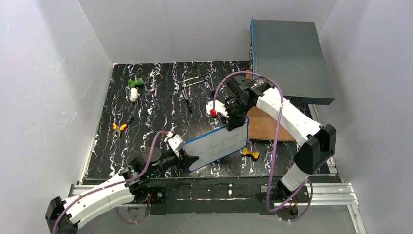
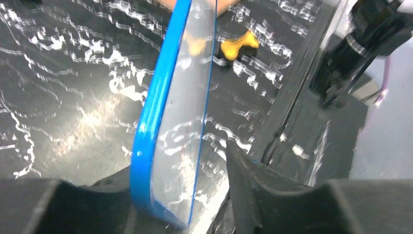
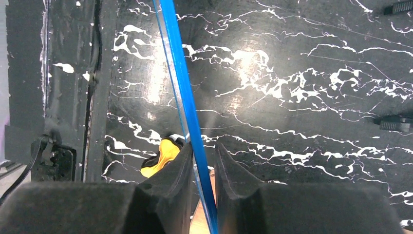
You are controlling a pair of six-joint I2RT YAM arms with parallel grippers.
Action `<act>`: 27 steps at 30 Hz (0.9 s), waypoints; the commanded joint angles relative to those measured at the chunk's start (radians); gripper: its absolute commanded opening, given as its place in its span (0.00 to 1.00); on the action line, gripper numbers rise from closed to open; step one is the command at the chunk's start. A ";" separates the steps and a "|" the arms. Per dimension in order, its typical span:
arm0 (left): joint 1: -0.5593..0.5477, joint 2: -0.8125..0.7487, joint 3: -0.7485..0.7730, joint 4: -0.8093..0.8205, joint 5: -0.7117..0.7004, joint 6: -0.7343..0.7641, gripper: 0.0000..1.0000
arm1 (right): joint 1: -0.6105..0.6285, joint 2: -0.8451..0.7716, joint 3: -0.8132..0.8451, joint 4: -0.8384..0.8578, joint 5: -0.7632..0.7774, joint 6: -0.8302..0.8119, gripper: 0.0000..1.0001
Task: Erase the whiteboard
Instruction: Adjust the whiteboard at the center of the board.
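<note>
The whiteboard (image 1: 216, 145), blue-framed with faint handwriting, hangs tilted above the black marbled table between my two arms. My right gripper (image 1: 235, 123) is shut on its upper right edge; in the right wrist view the blue frame (image 3: 182, 83) runs between the two closed fingers of that gripper (image 3: 202, 148). My left gripper (image 1: 189, 159) sits at the board's lower left corner. In the left wrist view the board (image 2: 180, 122) lies against the left finger of that gripper (image 2: 178, 163), with a clear gap to the right finger (image 2: 243, 185), so the jaws stand open around it.
A large grey-teal box (image 1: 290, 56) stands at the back right, with a wooden board (image 1: 270, 124) in front of it. A yellow-black object (image 1: 250, 154) lies below the whiteboard. Green-white items (image 1: 134, 87), orange pliers (image 1: 119, 127) and black tools (image 1: 187, 100) lie on the left and middle.
</note>
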 commanded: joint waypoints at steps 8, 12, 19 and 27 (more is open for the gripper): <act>-0.001 -0.072 0.242 -0.157 0.008 0.107 0.69 | 0.007 -0.023 -0.037 -0.047 -0.035 -0.027 0.01; -0.001 -0.008 0.390 -0.306 0.004 0.243 0.75 | 0.018 -0.042 -0.051 -0.038 -0.035 -0.026 0.01; 0.009 0.208 0.652 -0.553 0.120 0.275 0.86 | 0.032 -0.048 -0.056 -0.030 -0.034 -0.018 0.01; 0.045 0.402 0.789 -0.711 0.234 0.320 0.91 | 0.035 -0.068 -0.068 -0.023 -0.035 -0.017 0.01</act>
